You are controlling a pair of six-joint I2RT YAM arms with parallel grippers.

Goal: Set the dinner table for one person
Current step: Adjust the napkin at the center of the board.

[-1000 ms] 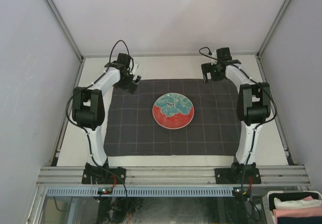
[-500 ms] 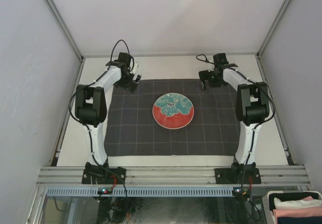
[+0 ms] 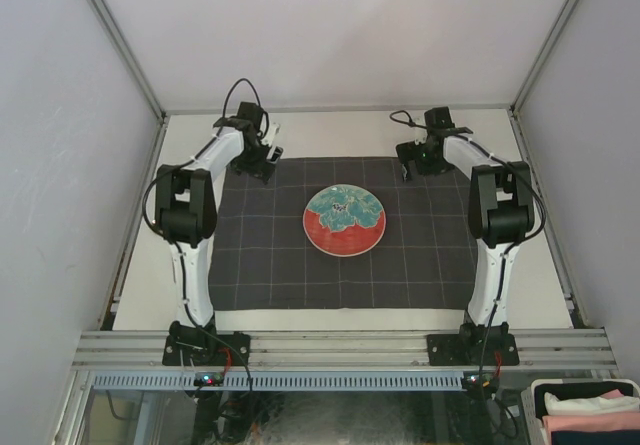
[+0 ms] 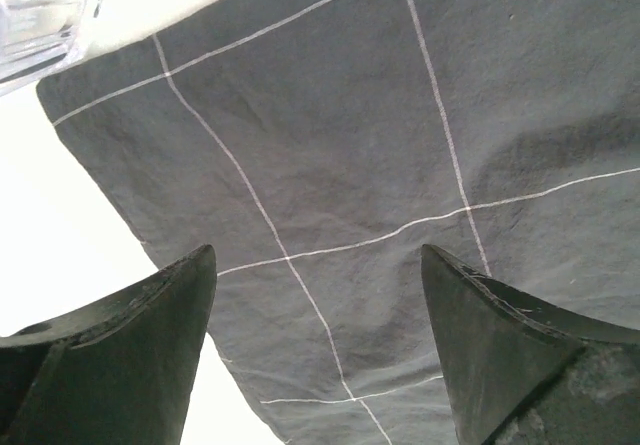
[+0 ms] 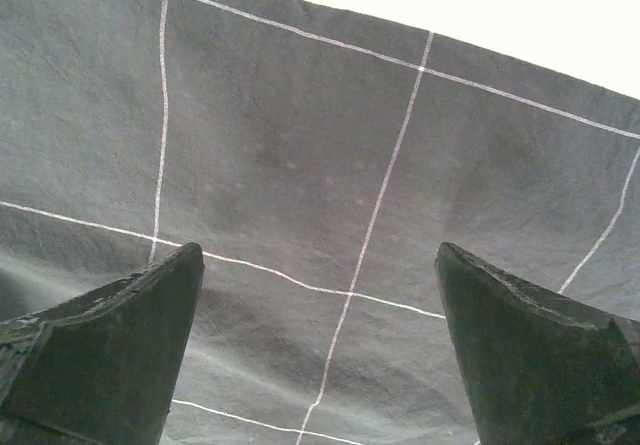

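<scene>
The off-white dinner table carries a dark grey checked cloth. A round plate, red with a teal pattern, lies at the cloth's middle. My left gripper hangs open and empty over the cloth's far left corner; the left wrist view shows that corner beyond the left finger. My right gripper hangs open and empty over the cloth's far right part. In the right wrist view its fingers stand wide above the cloth, near its far edge.
A clear glass object stands on the bare table just beyond the cloth's far left corner. Grey metal rails edge the table. White walls close in on three sides. A bin of folded cloths sits off the table at the near right.
My right gripper has moved a little left and nearer, from the bare table onto the cloth's far edge. My left arm has shifted slightly; its gripper stays over the far left corner.
</scene>
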